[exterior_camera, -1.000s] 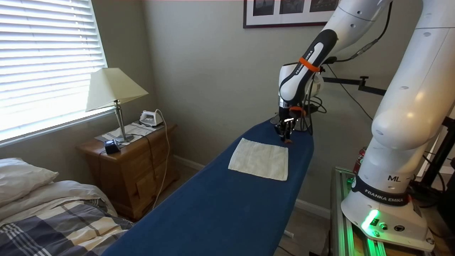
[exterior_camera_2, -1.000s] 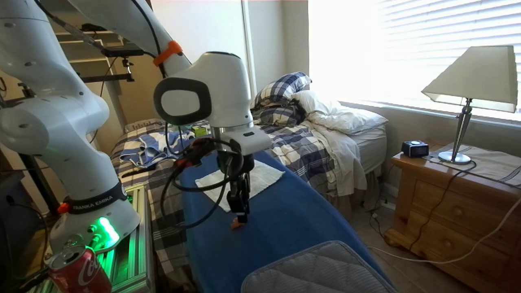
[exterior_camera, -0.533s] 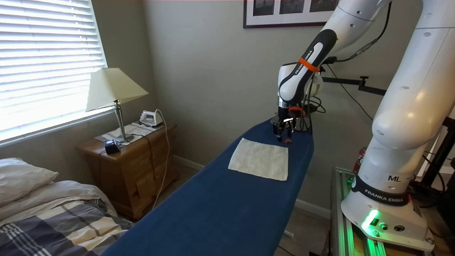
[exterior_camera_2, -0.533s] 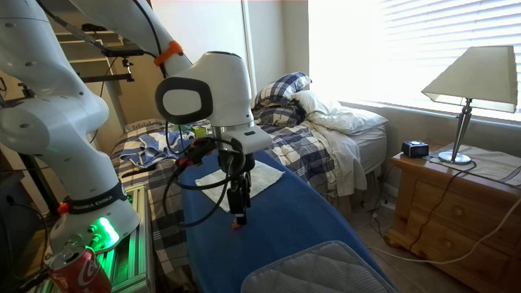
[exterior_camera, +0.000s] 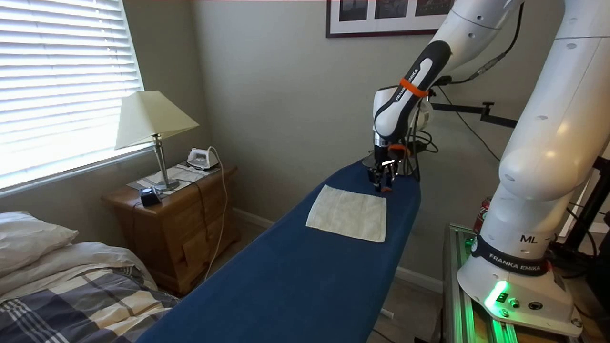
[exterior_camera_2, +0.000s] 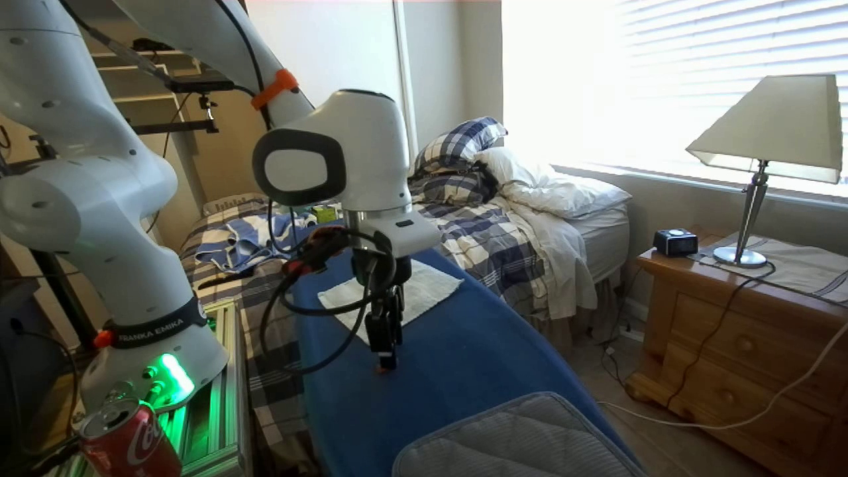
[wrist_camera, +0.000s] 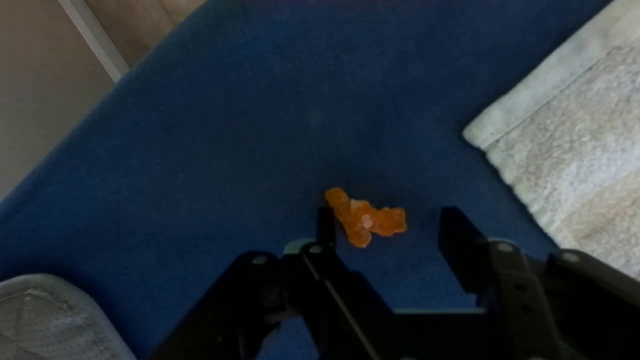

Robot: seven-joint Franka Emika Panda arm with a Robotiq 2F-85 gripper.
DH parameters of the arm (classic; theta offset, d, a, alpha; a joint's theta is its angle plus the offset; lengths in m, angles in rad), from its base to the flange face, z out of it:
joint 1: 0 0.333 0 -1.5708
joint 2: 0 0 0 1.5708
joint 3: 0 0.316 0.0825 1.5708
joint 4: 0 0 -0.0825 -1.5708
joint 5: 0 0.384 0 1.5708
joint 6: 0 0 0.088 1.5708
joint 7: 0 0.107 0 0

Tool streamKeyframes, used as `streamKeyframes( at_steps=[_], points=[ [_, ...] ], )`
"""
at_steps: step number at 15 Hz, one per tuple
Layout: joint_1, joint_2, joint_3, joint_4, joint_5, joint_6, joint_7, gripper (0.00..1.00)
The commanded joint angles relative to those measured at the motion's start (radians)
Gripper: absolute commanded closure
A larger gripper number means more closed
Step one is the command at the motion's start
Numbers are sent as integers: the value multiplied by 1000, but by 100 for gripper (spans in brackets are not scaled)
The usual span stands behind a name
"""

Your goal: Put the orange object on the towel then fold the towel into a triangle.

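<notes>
There is one orange lobed object (wrist_camera: 361, 221), one white cloth towel (exterior_camera: 349, 213), one red metal can (exterior_camera_2: 129, 442). One cream-shaded lamp (exterior_camera_2: 770, 129) shows.

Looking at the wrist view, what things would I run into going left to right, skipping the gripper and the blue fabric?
Grey quilted pad, then the orange object, then the white towel.

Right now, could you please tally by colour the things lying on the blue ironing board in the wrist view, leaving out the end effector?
Orange: 1, the small orange object
Off-white: 1, the towel, partly out of frame
Grey: 1, the quilted pad, also partly out of frame
Total: 3 on the ironing board
</notes>
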Motion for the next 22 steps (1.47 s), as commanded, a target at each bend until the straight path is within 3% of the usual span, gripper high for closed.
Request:
streamKeyframes(
  at_steps=[1,5,10,13,14,17,22],
  points=[
    [3,9,-14,3,-11,-11,0,47],
    [3,11,-19,2,-13,-11,1,59],
    [3,11,-21,3,-15,-12,3,60],
    [3,10,-21,3,-17,-13,4,69],
    [3,9,-22,2,-18,-13,5,77],
    [2,6,-23,1,-22,-13,7,84],
    [3,-2,-24,1,-25,-18,8,76]
  ],
)
